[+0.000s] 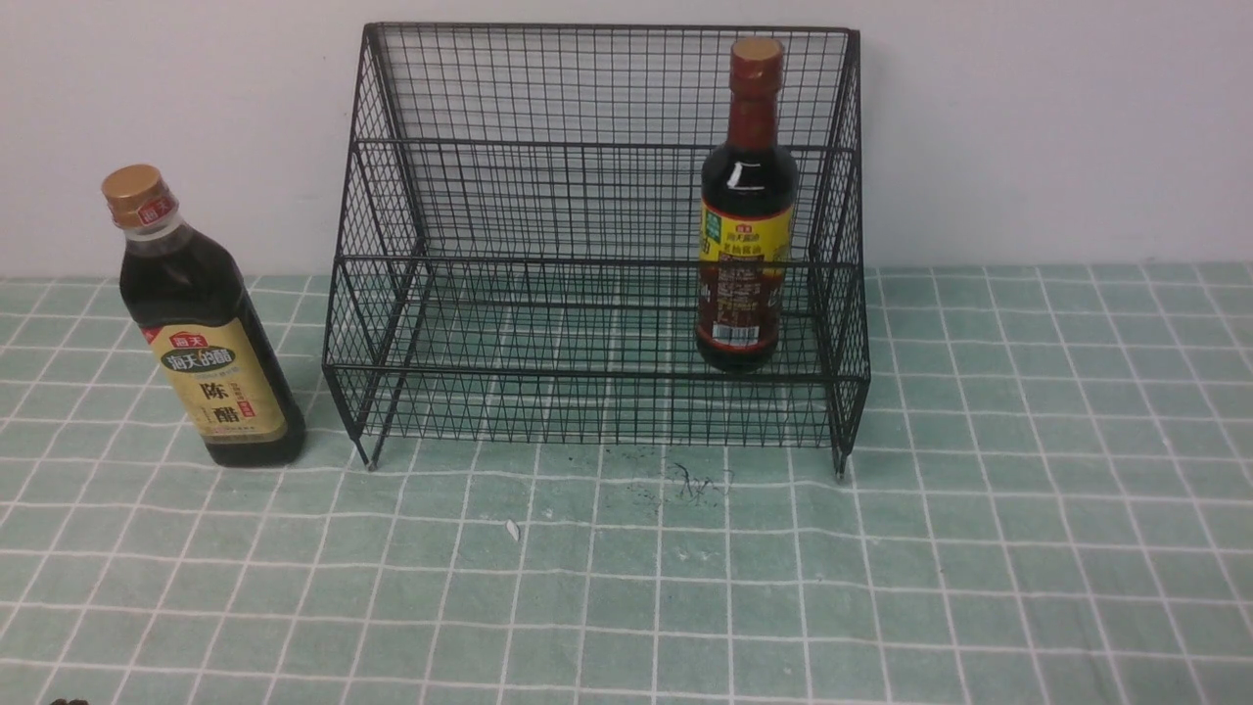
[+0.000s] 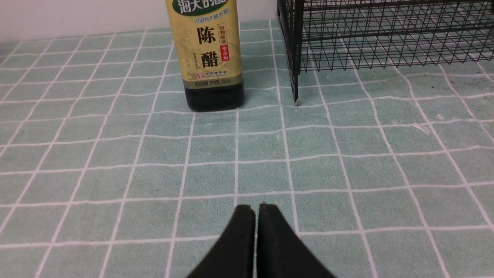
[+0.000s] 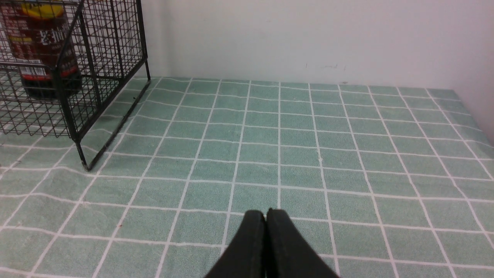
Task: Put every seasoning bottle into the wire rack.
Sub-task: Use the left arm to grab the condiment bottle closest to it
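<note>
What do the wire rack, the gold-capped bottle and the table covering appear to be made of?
Wire rack: thin metal wire with a matte black coating; a fine welded grid is visible. Gold-capped bottle: clear, glossy plastic or glass, cannot tell which; sheen on the shoulder, tan paper-like label. Table covering: soft green fabric, matte; it wrinkles by the rack's feet.

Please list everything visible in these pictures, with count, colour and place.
wire rack: 1, black, middle of the tablecloth
slim bottle: 1, dark, reddish-brown cap, yellow label, upright in the rack's lower tier, right end
broad bottle: 1, dark, gold cap, tan label, upright on the tablecloth, left of the rack
tablecloth: 1, green, white grid, under everything
wall: 1, white, behind
white scrap: 1, white, before the rack
left gripper: 1, black, fingers shut, facing the broad bottle
right gripper: 1, black, fingers shut, right of the rack
</note>
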Action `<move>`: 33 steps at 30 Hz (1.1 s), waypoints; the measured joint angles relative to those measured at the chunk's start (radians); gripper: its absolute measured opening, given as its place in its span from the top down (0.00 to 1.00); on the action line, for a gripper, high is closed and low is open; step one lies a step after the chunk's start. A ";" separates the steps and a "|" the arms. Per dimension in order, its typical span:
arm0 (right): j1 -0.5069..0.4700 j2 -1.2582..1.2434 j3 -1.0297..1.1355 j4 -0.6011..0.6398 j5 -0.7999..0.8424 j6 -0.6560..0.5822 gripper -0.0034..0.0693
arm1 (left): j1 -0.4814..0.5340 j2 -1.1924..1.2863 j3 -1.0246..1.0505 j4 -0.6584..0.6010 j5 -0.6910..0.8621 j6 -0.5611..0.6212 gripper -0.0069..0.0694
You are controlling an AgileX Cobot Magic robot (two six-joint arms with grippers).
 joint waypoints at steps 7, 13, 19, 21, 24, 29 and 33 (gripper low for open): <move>0.000 0.000 0.000 0.000 0.000 -0.001 0.97 | 0.000 0.000 0.000 0.000 0.000 0.000 0.92; 0.000 0.000 0.000 0.000 0.000 -0.001 0.97 | 0.000 0.000 0.000 0.000 0.000 0.000 0.92; 0.000 0.000 0.000 0.000 0.000 -0.001 0.97 | 0.000 0.000 0.000 0.012 0.000 0.000 0.92; 0.000 0.000 0.000 0.000 0.000 -0.001 0.97 | 0.000 0.000 0.001 0.020 -0.005 0.001 0.92; 0.000 0.000 0.000 0.000 0.000 -0.001 0.97 | 0.000 0.000 0.005 0.013 -0.080 -0.010 0.92; 0.000 0.000 0.000 0.000 0.000 -0.001 0.97 | 0.000 0.000 0.005 -0.025 -0.274 -0.035 0.92; 0.000 0.000 0.000 0.000 0.000 -0.001 0.97 | 0.000 0.000 0.005 -0.033 -0.380 -0.038 0.92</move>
